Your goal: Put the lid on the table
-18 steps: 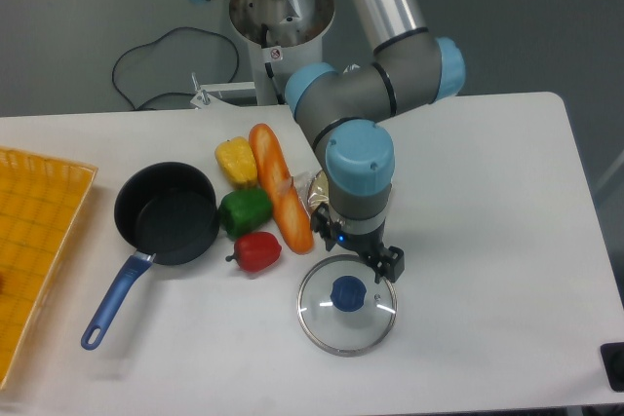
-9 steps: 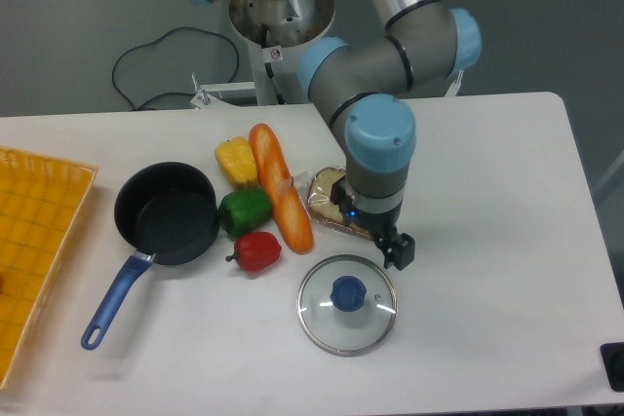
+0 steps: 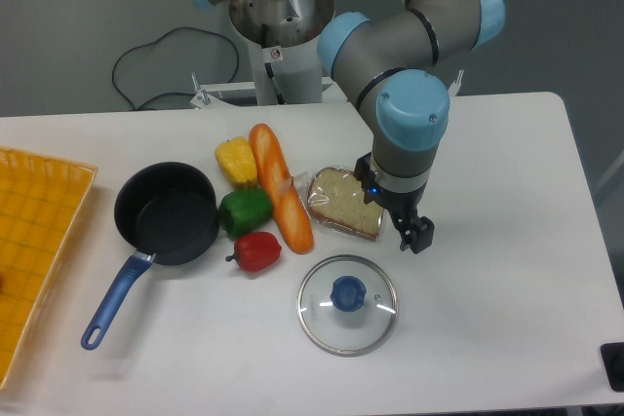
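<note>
The round glass lid [image 3: 347, 304] with its blue knob lies flat on the white table [image 3: 497, 241], near the front edge. My gripper [image 3: 413, 232] hangs up and to the right of the lid, clear of it. Its dark fingers point down with nothing between them and it looks open. The black frying pan [image 3: 167, 212] with a blue handle stands uncovered at the left.
A yellow pepper [image 3: 236, 160], a green pepper [image 3: 244, 210], a red pepper [image 3: 257, 251], a long bread roll [image 3: 280, 200] and a wrapped bread slice [image 3: 344, 204] lie between pan and arm. A yellow-orange gridded tray [image 3: 34, 241] sits at the left edge.
My gripper has lifted off the lid and moved up and to the right, uncovering the bread slice. The lid has stayed where it lay on the table.
</note>
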